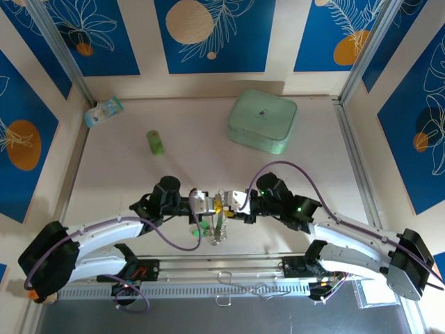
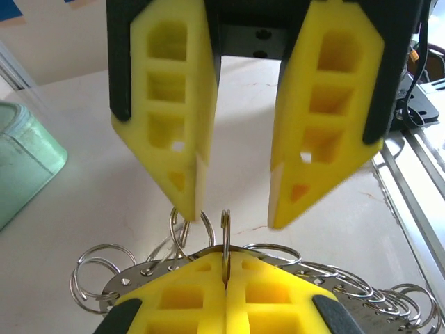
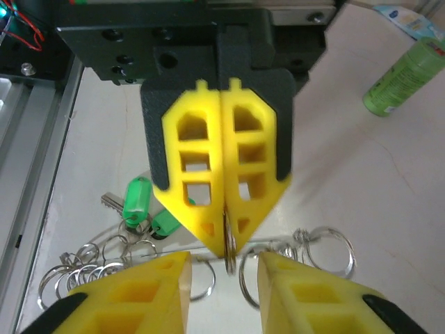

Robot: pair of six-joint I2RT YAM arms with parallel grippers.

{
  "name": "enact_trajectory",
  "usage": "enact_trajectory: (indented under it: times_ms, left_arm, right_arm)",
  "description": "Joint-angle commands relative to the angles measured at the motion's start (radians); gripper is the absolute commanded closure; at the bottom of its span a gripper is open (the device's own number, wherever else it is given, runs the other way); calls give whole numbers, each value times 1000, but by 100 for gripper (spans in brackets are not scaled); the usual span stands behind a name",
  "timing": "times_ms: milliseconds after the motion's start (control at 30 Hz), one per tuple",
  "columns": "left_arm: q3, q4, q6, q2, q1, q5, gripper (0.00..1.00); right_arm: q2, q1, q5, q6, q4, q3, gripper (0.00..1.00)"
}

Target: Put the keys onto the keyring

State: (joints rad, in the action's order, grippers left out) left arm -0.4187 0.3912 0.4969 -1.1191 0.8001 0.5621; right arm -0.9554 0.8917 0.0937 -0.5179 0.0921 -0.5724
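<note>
The keyring, edged with small split rings, hangs in the air near the table's front edge, one ring clamped upright by the closed left gripper, the right gripper facing it with jaws apart, the keys just beside.

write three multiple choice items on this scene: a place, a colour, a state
1. Where is the mint case? a) far side, right of centre b) near edge, left corner c) lifted in the air
2. The keys' plastic heads are: a) red b) green c) black
3. At the keyring, the left claw and right claw are: a) both open b) left shut on one of its rings, right open c) both shut, empty
Answers: 1 a, it rests at the far side in the top view; 2 b, the heads show green; 3 b, one pair pinches a ring, the other gapes.
</note>
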Motion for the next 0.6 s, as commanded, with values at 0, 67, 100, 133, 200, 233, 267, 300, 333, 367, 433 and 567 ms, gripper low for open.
enact_trajectory:
  times_ms: [0, 67, 100, 133, 200, 233, 267, 300, 333, 367, 433, 567]
  left_arm:
    - [28, 68, 116, 62, 41, -80, 100]
    - [29, 51, 186, 77, 67, -154, 100]
    - [29, 44, 226, 82, 80, -182, 100]
    - [30, 44, 250, 83, 91, -205, 100]
    - [34, 53, 295, 85, 111, -238, 100]
    - [35, 61, 310, 85, 119, -250, 100]
    - [38, 72, 322, 84, 127, -268, 100]
    - [41, 81, 333, 85, 134, -282, 100]
    - [43, 88, 341, 85, 138, -291, 100]
    - [45, 93, 350, 86, 143, -300, 100]
    - [49, 94, 376, 90, 150, -303, 100]
    - [51, 95, 402, 91, 159, -310, 100]
  right_arm:
    - [82, -4, -1, 28, 35, 33, 65]
    - [100, 1, -9, 30, 60, 31, 65]
    - [104, 4, -12, 27, 75, 32, 65]
    - [106, 10, -14, 18, 85, 34, 66]
    - [107, 28, -32, 10, 83, 42, 69]
    - [109, 34, -36, 10, 82, 45, 71]
    - [110, 40, -42, 9, 82, 47, 73]
    - [112, 45, -51, 10, 82, 50, 75]
    - [114, 49, -65, 10, 83, 55, 76]
    - [119, 54, -83, 5, 84, 60, 77]
    - [126, 64, -126, -9, 83, 66, 77]
    - [125, 67, -192, -15, 66, 68, 77]
